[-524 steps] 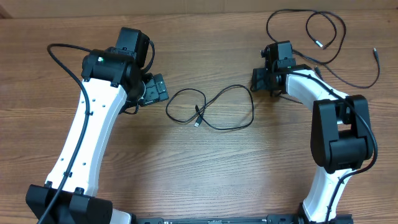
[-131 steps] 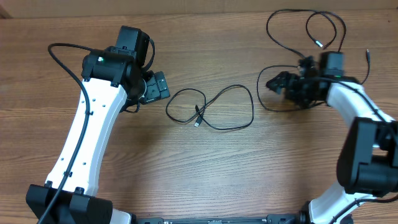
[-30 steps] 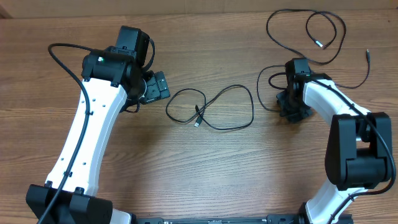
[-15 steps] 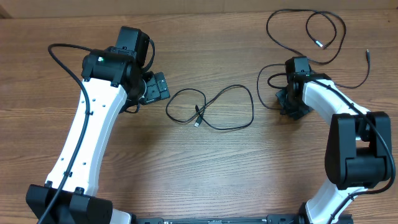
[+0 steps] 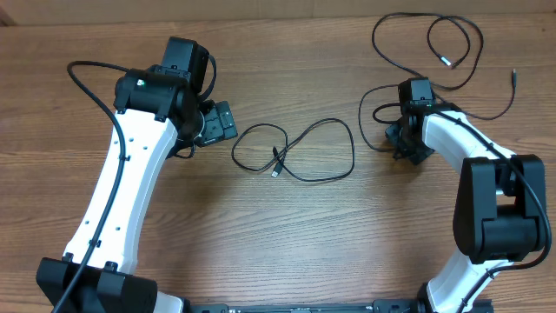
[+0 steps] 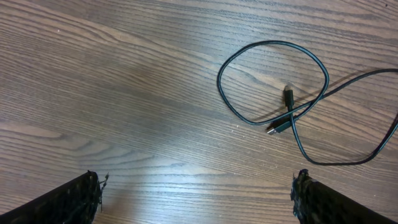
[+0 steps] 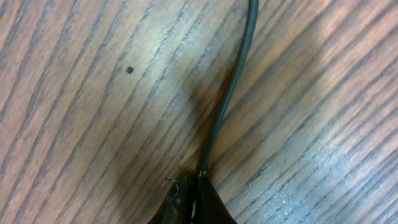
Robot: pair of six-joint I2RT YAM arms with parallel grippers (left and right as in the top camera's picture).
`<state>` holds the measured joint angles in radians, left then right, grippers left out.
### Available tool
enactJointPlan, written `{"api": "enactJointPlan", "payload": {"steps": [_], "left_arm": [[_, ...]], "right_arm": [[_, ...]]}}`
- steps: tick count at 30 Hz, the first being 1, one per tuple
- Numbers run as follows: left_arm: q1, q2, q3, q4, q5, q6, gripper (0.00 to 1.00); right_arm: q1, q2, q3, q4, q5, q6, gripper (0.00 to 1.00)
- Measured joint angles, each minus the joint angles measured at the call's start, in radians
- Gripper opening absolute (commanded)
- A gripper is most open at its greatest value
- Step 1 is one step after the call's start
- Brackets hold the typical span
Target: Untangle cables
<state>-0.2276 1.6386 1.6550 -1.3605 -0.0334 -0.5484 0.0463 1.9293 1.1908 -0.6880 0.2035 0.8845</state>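
Only the dark tips of the right gripper (image 7: 194, 202) show at the bottom edge of its wrist view. They are pressed together on a thin, smooth black cable (image 7: 231, 93) that curves over the grained wooden table (image 5: 261, 252) and runs off the top edge. The left gripper (image 6: 198, 196) is spread wide, its rough black fingertips (image 6: 74, 196) cut off at the corners. It is well apart from a second cable (image 6: 292, 118) — a crossed loop with small metal-tipped plugs (image 6: 288, 96), lying mid-table.

The cables (image 5: 276, 163) are black, the table (image 5: 347, 243) brown with wood grain, the arms (image 5: 130, 174) white and black.
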Motion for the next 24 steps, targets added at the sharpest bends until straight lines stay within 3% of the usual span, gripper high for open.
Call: {"api": "enactJointPlan", "payload": {"steps": [23, 24], "left_arm": [[0.000, 0.000, 0.000, 0.000, 0.000, 0.000, 1.00], [0.000, 0.000, 0.000, 0.000, 0.000, 0.000, 1.00]], "right_arm": [[0.000, -0.121, 0.000, 0.050, 0.011, -0.273, 0.04], [0.000, -0.121, 0.000, 0.053, 0.011, -0.279, 0.08]]}}
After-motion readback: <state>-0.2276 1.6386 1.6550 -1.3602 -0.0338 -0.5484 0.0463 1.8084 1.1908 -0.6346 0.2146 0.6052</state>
